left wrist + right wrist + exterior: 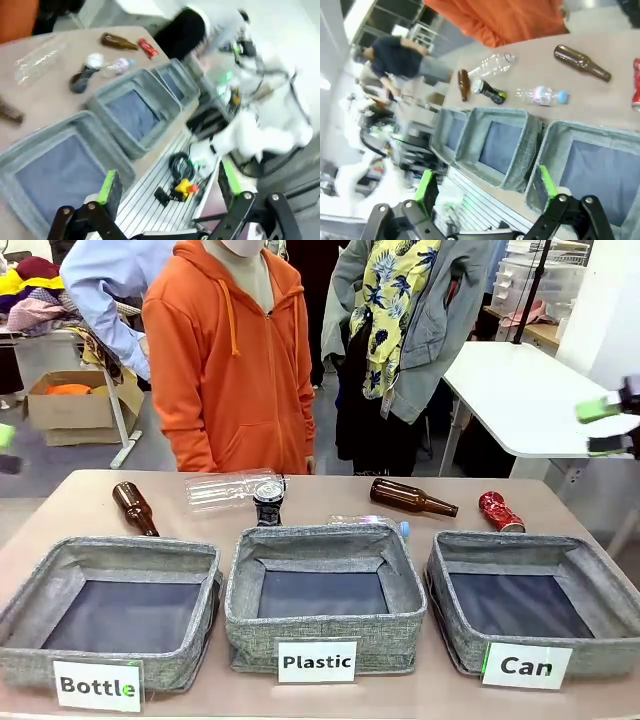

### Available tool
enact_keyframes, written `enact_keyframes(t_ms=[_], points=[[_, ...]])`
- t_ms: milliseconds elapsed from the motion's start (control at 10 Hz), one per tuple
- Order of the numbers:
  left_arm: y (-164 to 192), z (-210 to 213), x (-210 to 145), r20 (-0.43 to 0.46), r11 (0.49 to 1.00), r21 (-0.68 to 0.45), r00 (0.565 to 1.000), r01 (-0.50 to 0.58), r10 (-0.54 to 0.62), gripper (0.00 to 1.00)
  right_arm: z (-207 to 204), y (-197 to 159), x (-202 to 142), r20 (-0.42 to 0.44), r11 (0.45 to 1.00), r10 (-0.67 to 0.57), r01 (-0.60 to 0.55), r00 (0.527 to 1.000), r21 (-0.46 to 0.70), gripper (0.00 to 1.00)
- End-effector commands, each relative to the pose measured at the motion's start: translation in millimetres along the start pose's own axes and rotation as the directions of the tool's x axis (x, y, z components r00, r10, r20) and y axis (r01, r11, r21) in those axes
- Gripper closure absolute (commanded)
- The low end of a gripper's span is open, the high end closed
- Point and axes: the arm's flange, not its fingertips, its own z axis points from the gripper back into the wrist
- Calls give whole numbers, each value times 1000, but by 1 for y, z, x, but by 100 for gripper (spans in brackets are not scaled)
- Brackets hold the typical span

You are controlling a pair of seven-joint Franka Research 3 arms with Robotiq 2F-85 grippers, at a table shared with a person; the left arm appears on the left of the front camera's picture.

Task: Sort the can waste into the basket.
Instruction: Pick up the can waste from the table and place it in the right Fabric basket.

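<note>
A crushed red can (pixel 500 512) lies on the table just behind the grey basket labelled "Can" (pixel 455 625) at the right. A black can with a silver top (pixel 268 502) stands behind the middle bin. My right gripper (pixel 603 427) hovers open at the right edge, above and beyond the table corner. At the left edge my left gripper (pixel 6 450) is high and barely in view. In the right wrist view the open gripper (pixel 486 184) looks down on the Can basket (pixel 555 137), the red can (pixel 636 85) and the black can (pixel 489 91). My left gripper (pixel 169 181) is open and empty.
Bins labelled "Bottle" (pixel 20 610) and "Plastic" (pixel 240 590) stand left of the Can basket. Two brown glass bottles (pixel 135 508) (pixel 412 498), a large clear plastic bottle (pixel 230 488) and a small one (pixel 370 523) lie behind the bins. A person in an orange hoodie (pixel 235 360) stands at the far side.
</note>
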Motion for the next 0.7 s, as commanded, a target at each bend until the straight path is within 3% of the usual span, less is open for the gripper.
enact_keyframes(t_ms=[0, 200, 400, 500, 600], points=[[52, 4, -66, 186, 984, -10, 966, -181, 179, 0, -3, -66, -64, 67, 991, -125, 122, 990, 50, 0], [67, 20, -96, 362, 966, -69, 896, -249, 257, 0, 12, -101, -77, 127, 975, -217, 210, 968, 67, 0], [58, -13, -104, 407, 958, -69, 869, -279, 282, 0, 6, -127, -78, 128, 957, -288, 289, 949, 17, 0], [54, -34, -95, 398, 952, -34, 870, -305, 293, 0, -9, -125, -72, 130, 948, -284, 299, 950, -113, 0], [102, 81, -53, 399, 949, -72, 863, -307, 310, 0, 46, -141, -35, 124, 957, -289, 286, 949, 40, 0]])
